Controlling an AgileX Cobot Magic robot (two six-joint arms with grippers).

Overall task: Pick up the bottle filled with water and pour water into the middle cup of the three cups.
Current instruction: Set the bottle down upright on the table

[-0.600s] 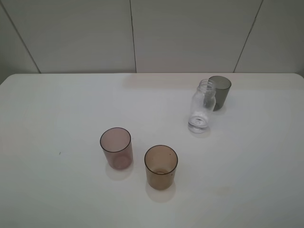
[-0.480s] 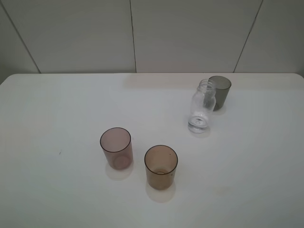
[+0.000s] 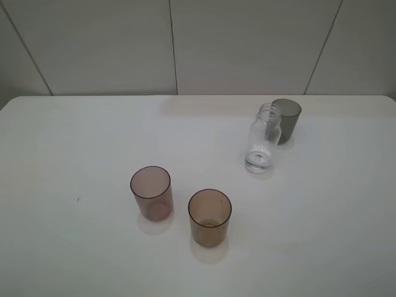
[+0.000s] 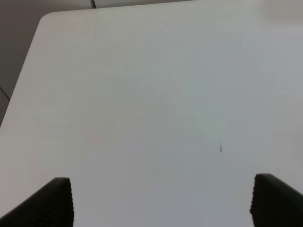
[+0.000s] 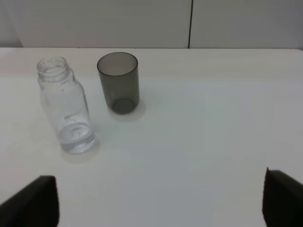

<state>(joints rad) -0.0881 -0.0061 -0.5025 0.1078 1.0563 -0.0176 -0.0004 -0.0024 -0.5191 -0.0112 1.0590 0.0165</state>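
Change: nothing has shifted since the earlier high view; bottle and cups stand where they stood.
Bottle: the small clear colourless plastic bottle [image 3: 261, 139] with rounded shoulders and an uncapped wide threaded neck stands upright on the far right part of the table. The right wrist view [image 5: 66, 111] shows it free of any grip. Its water level cannot be judged.
Nearest neighbour: the dark grey translucent tumbler [image 3: 286, 120] stands just beside the bottle, on its far side, with a small gap between them.
Middle cup: the amber-brown translucent plastic tumbler [image 3: 210, 218] stands upright, near the front, well apart from the bottle.
Third cup: the mauve-pink translucent tumbler [image 3: 151, 193] stands just left of the amber one, not touching.
Right gripper [image 5: 158, 201]: fingers spread wide, holding nothing, short of the bottle.
Left gripper [image 4: 163, 203]: fingers spread wide over bare tabletop.
Surface: a white table [image 3: 74, 142] with rounded corners.
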